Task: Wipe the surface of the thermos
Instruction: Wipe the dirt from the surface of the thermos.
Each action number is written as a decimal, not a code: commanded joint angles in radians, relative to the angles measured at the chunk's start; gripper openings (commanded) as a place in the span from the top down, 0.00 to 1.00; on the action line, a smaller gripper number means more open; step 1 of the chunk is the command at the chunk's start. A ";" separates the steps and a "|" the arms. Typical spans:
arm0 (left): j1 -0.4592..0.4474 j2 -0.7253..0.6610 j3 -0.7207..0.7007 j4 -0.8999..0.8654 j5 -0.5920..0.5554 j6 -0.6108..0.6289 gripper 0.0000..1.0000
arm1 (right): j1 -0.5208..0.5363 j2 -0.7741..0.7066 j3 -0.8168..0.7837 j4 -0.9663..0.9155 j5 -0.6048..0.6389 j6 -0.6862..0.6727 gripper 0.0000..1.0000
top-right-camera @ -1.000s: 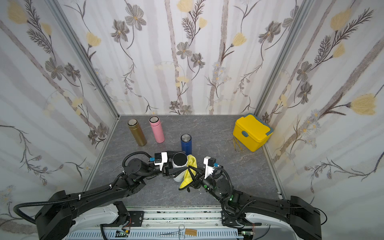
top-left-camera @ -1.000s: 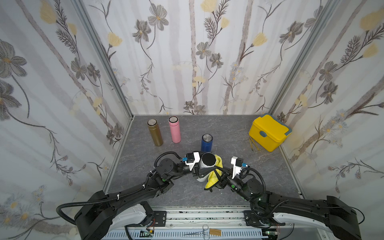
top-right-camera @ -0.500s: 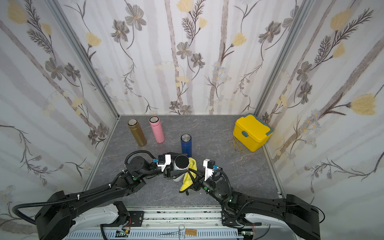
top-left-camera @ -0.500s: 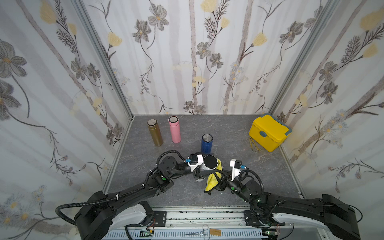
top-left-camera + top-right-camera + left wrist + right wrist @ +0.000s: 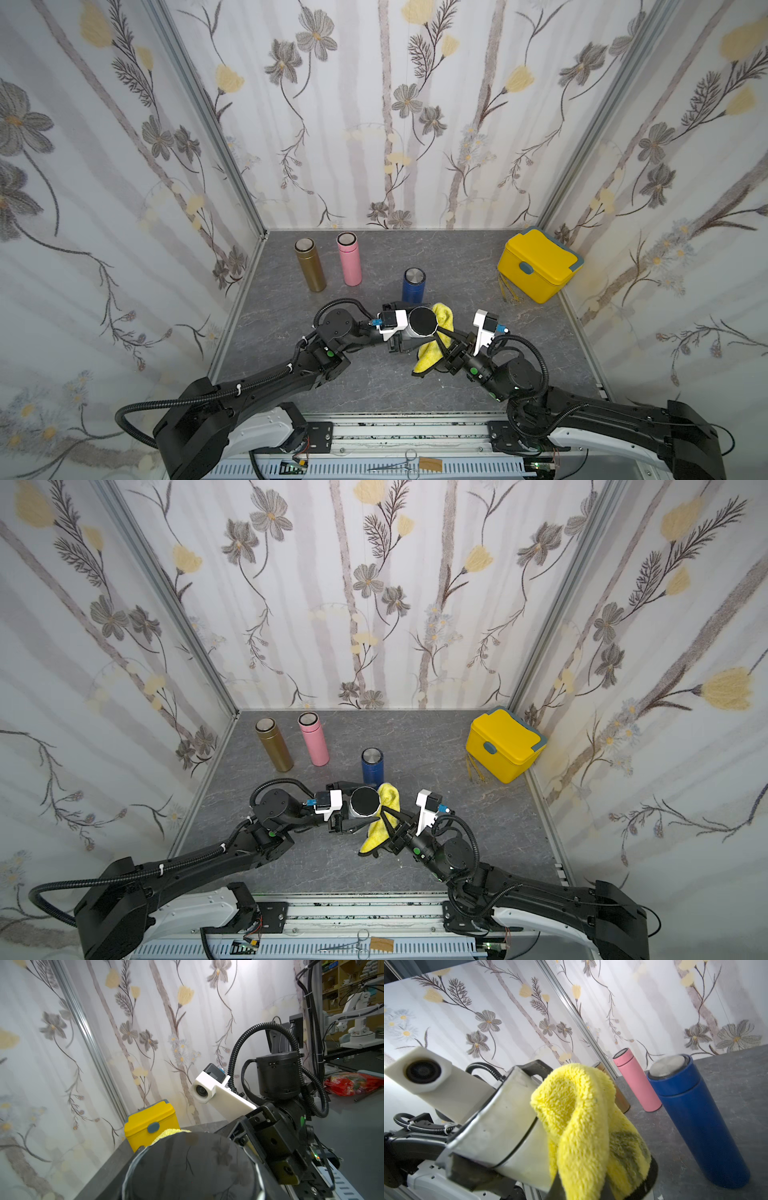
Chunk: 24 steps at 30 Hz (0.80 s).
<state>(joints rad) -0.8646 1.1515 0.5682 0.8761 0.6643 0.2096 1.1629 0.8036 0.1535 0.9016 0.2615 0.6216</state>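
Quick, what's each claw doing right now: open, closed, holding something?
Left gripper: closed on the white thermos.
Right gripper: closed on the yellow cloth.

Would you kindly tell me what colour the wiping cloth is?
The cloth is bright yellow and fluffy, clearest in the right wrist view.

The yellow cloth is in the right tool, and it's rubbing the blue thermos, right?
Not quite. The yellow cloth is in the right tool, but it presses against the white thermos that the left tool holds. The right wrist view shows the blue thermos standing apart, untouched.
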 commanded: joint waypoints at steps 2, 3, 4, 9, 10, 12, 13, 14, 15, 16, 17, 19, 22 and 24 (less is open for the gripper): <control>-0.003 0.006 0.015 0.029 0.060 0.028 1.00 | -0.002 0.005 -0.068 0.074 -0.096 0.049 1.00; -0.004 0.012 0.018 0.028 0.062 0.030 1.00 | -0.002 -0.014 -0.048 0.037 -0.094 0.038 1.00; -0.005 0.018 0.021 0.028 0.063 0.030 1.00 | -0.002 -0.034 -0.017 -0.002 -0.098 0.023 1.00; -0.003 0.030 0.031 0.031 0.075 0.018 1.00 | -0.002 -0.104 0.151 -0.161 -0.148 -0.042 1.00; -0.004 0.031 0.033 0.032 0.076 0.016 1.00 | -0.002 -0.106 0.171 -0.171 -0.160 -0.046 1.00; -0.005 0.031 0.032 0.029 0.070 0.020 1.00 | -0.002 -0.095 0.183 -0.163 -0.176 -0.044 1.00; -0.004 0.031 0.032 0.028 0.064 0.021 1.00 | -0.001 -0.086 0.173 -0.152 -0.176 -0.040 1.00; -0.004 0.033 0.035 0.026 0.062 0.021 1.00 | -0.001 -0.075 0.153 -0.137 -0.169 -0.034 1.00; -0.004 0.033 0.038 0.020 0.061 0.022 1.00 | -0.002 -0.064 0.119 -0.112 -0.157 -0.023 1.00; -0.004 0.034 0.039 0.012 0.062 0.025 1.00 | -0.003 -0.057 0.075 -0.077 -0.145 -0.011 1.00; -0.004 0.034 0.039 0.011 0.064 0.027 1.00 | -0.004 -0.052 0.028 -0.027 -0.133 0.000 1.00; -0.003 0.036 0.035 0.009 0.067 0.037 1.00 | -0.005 -0.046 -0.055 0.062 -0.107 0.026 1.00; -0.004 0.043 0.039 0.009 0.070 0.049 1.00 | -0.008 -0.061 -0.033 0.009 -0.101 0.016 1.00; -0.003 0.048 0.044 0.010 0.068 0.051 1.00 | -0.010 -0.082 0.016 -0.046 -0.112 -0.006 1.00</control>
<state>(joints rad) -0.8665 1.1942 0.5953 0.8341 0.7399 0.2398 1.1526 0.7422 0.1238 0.8131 0.2295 0.6270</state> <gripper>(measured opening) 0.612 0.087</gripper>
